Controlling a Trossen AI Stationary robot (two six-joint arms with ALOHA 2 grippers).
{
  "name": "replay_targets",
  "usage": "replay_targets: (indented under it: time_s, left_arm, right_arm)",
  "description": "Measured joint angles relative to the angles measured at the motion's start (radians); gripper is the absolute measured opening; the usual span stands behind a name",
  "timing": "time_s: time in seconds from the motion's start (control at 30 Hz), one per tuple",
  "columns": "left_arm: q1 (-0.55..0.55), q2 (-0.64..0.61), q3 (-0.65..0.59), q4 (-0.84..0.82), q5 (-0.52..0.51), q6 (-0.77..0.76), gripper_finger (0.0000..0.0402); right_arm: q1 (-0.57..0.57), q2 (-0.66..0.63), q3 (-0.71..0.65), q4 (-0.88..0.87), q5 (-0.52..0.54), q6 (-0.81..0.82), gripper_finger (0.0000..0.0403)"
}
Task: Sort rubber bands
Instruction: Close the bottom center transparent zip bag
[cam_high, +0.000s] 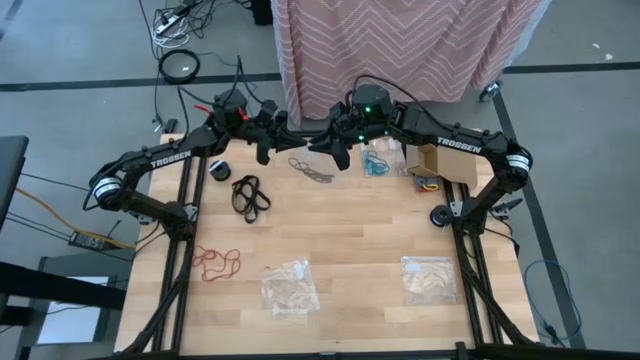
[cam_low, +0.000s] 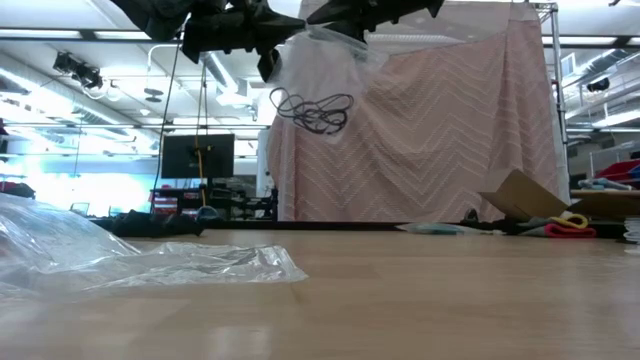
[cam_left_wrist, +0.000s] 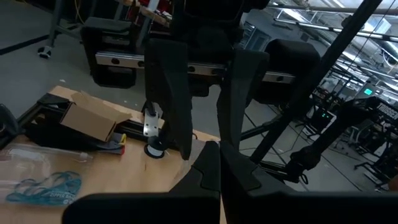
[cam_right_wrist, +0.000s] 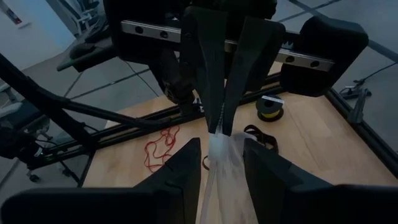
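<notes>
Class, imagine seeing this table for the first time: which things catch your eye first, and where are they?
Both grippers meet high above the table's far edge, the left gripper pinching a clear plastic bag of dark rubber bands, the right gripper beside it. Red rubber bands lie near the left, teal ones at the far right.

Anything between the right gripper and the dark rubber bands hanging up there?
Yes: the clear plastic bag appears to enclose the dark rubber bands. The left gripper pinches it; the right gripper's open fingers straddle it.
</notes>
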Motion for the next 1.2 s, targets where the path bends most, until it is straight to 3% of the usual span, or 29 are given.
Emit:
replay_targets:
  time_s: [0.57, 0.97, 1.2]
  left_arm:
    - [-0.022, 0.000, 0.000, 0.000, -0.013, -0.002, 0.0000]
    - [-0.027, 0.001, -0.001, -0.002, -0.026, -0.002, 0.0000]
    - [-0.027, 0.001, -0.001, -0.002, -0.026, -0.001, 0.0000]
  right_arm:
    - [0.002, 0.000, 0.000, -0.008, 0.007, -0.004, 0.0106]
    - [0.003, 0.000, 0.000, -0.029, 0.014, -0.014, 0.0012]
    - [0.003, 0.000, 0.000, -0.025, 0.028, -0.022, 0.0006]
